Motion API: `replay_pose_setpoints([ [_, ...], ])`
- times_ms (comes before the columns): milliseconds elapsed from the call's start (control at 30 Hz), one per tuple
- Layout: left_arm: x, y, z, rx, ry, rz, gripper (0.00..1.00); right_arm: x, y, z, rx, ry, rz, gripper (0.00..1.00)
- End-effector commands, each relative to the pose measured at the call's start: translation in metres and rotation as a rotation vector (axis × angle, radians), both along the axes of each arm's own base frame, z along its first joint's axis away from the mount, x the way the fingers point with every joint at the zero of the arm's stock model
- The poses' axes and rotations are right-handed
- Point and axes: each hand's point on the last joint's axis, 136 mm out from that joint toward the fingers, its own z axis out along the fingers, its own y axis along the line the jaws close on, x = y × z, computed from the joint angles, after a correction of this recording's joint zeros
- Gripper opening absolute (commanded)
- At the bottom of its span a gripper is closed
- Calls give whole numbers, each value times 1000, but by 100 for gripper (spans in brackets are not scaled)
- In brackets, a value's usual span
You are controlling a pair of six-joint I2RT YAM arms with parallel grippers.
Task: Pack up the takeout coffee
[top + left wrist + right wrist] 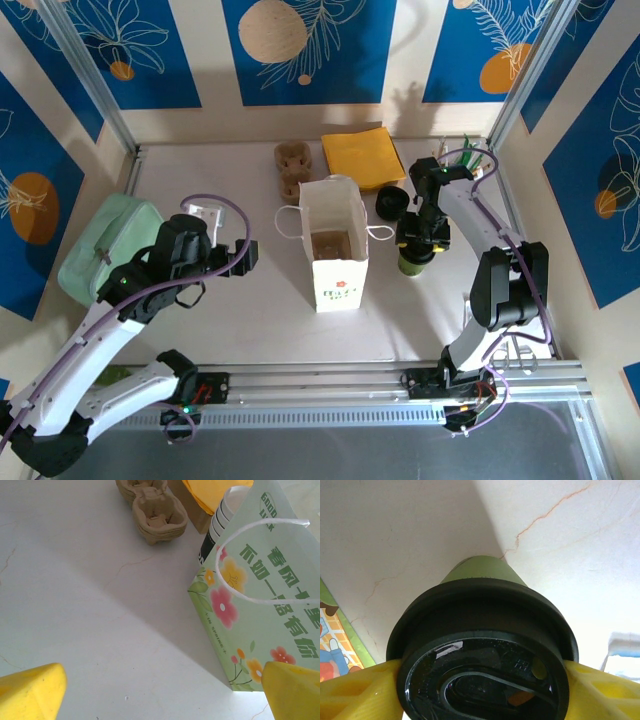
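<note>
Green paper formed the body of the small takeout cup (482, 577), which was capped by a round black plastic lid (485, 645). The cup was gripped at the lid's rim by the right pincer (420, 242), one yellow finger (360, 690) pressed against each side. In the top view the cup was seen just to the right of the tall pale paper bag (335, 262), apart from it. Whether its base touched the white counter (230, 320) could not be told.

The bag was stood upright with its mouth open upward and its white cord handles (260, 600) hanging loose. Its side was printed with flowers and green lettering.

A pile of black lids (391, 203) was placed just behind the cup. Farther back, a stack of yellow napkins (363, 155) and brown pulp cup carriers (290, 168) were laid. White lidless cups (222, 515) were stacked behind the bag.

The left pincer (245, 258) was held to the left of the bag, its yellow fingers (30, 692) spread wide with nothing between them. A mint-green soft bag (105, 245) was set at the counter's left edge.
</note>
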Motion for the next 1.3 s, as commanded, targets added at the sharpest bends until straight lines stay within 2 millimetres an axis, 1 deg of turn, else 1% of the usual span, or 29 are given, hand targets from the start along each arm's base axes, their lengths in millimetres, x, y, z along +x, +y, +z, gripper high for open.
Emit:
replay_pose_setpoints([
  [0, 1, -1, 11, -35, -12, 5, 99, -12, 12, 1, 24, 45, 0, 70],
  [67, 1, 0, 11, -34, -9, 6, 99, -13, 21, 15, 41, 12, 18, 70],
  [167, 1, -1, 11, -40, -5, 6, 100, -17, 26, 33, 37, -24, 33, 69],
  [333, 0, -5, 11, -58, -7, -13, 99, -25, 26, 60, 8, -61, 43, 69],
  [533, 0, -6, 12, -65, -5, -13, 99, -35, 35, 97, -26, -147, 91, 69],
  [633, 0, -7, 12, -73, 0, -14, 99, -39, 33, 112, -47, -176, 91, 69],
  [700, -1, -8, 12, -78, 1, -13, 99, -41, 33, 124, -47, -208, 87, 69],
  [867, -3, -11, 11, -98, 8, -27, 99, -40, 41, 156, -8, -315, 106, 69],
  [933, -4, -14, 10, -111, 7, -40, 100, -41, 39, 168, -15, -343, 104, 69],
  [1067, -4, -17, 7, -125, 17, -51, 100, -41, 31, 185, -44, -376, 97, 69],
  [1133, -4, -18, 7, -127, 21, -54, 99, -41, 29, 191, -56, -381, 96, 69],
  [1200, -5, -20, 7, -130, 23, -60, 99, -41, 29, 197, -48, -391, 95, 69],
  [1267, -5, -20, 8, -130, 23, -61, 99, -41, 35, 206, -18, -407, 99, 69],
])
